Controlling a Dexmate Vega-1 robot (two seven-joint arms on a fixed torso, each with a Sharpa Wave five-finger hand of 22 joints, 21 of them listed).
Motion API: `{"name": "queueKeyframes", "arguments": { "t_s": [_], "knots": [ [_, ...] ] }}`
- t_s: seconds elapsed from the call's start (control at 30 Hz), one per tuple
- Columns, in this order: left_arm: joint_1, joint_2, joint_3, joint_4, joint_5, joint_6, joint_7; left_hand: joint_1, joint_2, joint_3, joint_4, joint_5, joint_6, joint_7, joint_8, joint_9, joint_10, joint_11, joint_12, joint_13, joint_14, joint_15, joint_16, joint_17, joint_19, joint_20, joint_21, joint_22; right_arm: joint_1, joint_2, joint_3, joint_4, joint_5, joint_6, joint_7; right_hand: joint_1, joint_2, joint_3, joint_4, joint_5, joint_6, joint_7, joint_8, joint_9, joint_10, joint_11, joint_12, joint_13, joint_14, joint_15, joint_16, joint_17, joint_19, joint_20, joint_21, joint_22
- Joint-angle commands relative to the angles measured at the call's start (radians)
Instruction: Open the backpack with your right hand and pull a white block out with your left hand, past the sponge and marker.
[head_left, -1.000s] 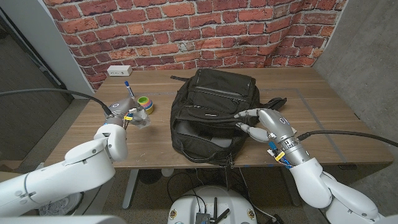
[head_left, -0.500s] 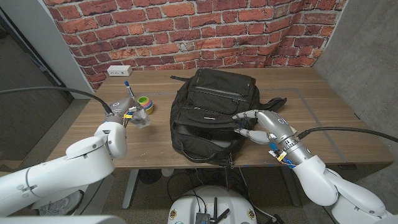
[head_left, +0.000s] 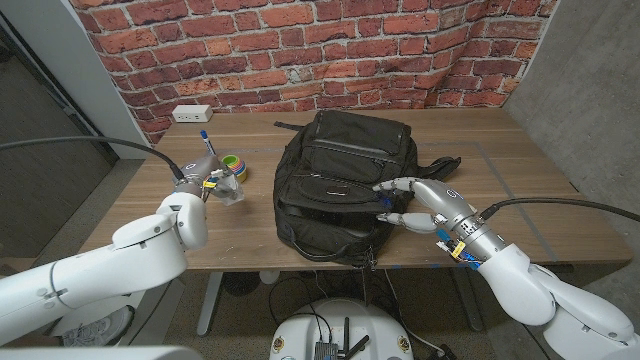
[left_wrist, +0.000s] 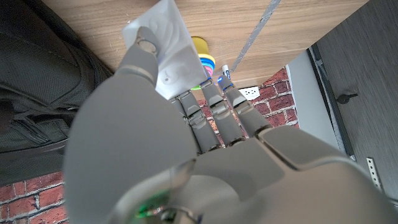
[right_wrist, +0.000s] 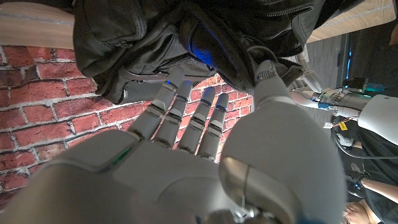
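The backpack (head_left: 335, 185) is black woven cloth, matt, with a fine ribbed weave plain in the left wrist view, and its zip lines catch a thin sheen; the bench (head_left: 520, 180) is wood with a visible grain, smooth and lightly satin; the right hand (head_left: 425, 200) has a grey, smooth, softly glossy shell that looks like plastic or painted metal, its fingers (right_wrist: 180, 106) the same grey; the left hand (left_wrist: 143, 124) is alike in finish; the white block (left_wrist: 165, 46) looks smooth and matt; the wall (head_left: 300, 40) behind the bench's far edge is rough red brick.
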Motion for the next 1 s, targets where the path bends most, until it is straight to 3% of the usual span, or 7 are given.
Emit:
{"name": "queueKeyframes", "arguments": {
  "t_s": [0.03, 0.4, 0.67, 1.0],
  "knots": [
    [-0.030, -0.002, 0.036, 0.019, 0.000, -0.008, -0.007, -0.063, 0.101, 0.024, 0.014, 0.004, 0.007, -0.002, 0.002, 0.002, -0.003, 0.003, 0.006, 0.003, -0.006, -0.115, 0.003, 0.002, -0.002, -0.150, -0.004, 0.003, -0.021, 0.004, 0.059, -0.013, 0.040, 0.027, 0.089, 0.000, -0.012, -0.010, 0.001, -0.008, -0.025, -0.002, -0.004, -0.001, -0.028, 0.001, 0.000, -0.009, -0.029, -0.076, -0.011, -0.007, -0.018, 0.007, -0.012, 0.001],
    [-0.053, -0.004, 0.061, 0.042, 0.005, -0.014, -0.023, -0.064, 0.101, 0.026, 0.014, 0.004, 0.006, -0.001, 0.002, 0.002, -0.003, 0.003, 0.007, 0.003, -0.007, -0.114, 0.003, 0.002, -0.003, -0.150, -0.004, 0.003, -0.040, 0.017, 0.107, -0.043, 0.074, 0.021, 0.192, -0.009, -0.017, -0.026, 0.007, -0.017, -0.115, 0.002, -0.006, -0.004, -0.127, 0.016, 0.000, -0.040, -0.104, -0.044, -0.039, -0.036, -0.056, 0.033, -0.055, -0.001],
    [-0.042, -0.001, 0.047, 0.055, -0.003, -0.029, -0.023, -0.066, 0.100, 0.027, 0.014, 0.004, 0.006, -0.002, 0.001, 0.002, -0.005, 0.003, 0.006, 0.003, -0.008, -0.114, 0.003, 0.002, -0.003, -0.150, -0.004, 0.003, -0.049, 0.037, 0.132, -0.058, 0.095, 0.013, 0.247, -0.017, -0.018, -0.034, 0.010, -0.021, -0.163, -0.005, -0.005, -0.005, -0.186, 0.028, 0.001, -0.059, -0.151, -0.035, -0.050, -0.058, -0.087, 0.045, -0.090, -0.003],
    [-0.025, 0.000, 0.034, 0.069, -0.009, -0.044, -0.017, -0.067, 0.100, 0.029, 0.013, 0.004, 0.005, -0.001, 0.001, 0.002, -0.006, 0.003, 0.007, 0.003, -0.009, -0.115, 0.004, 0.002, -0.004, -0.150, -0.004, 0.003, -0.051, 0.053, 0.155, -0.072, 0.084, 0.007, 0.289, -0.070, -0.033, -0.059, 0.029, -0.036, -0.209, 0.004, -0.004, -0.006, -0.242, 0.043, 0.002, -0.074, -0.181, -0.017, -0.051, -0.078, -0.106, 0.061, -0.122, -0.003]
  ]
}}
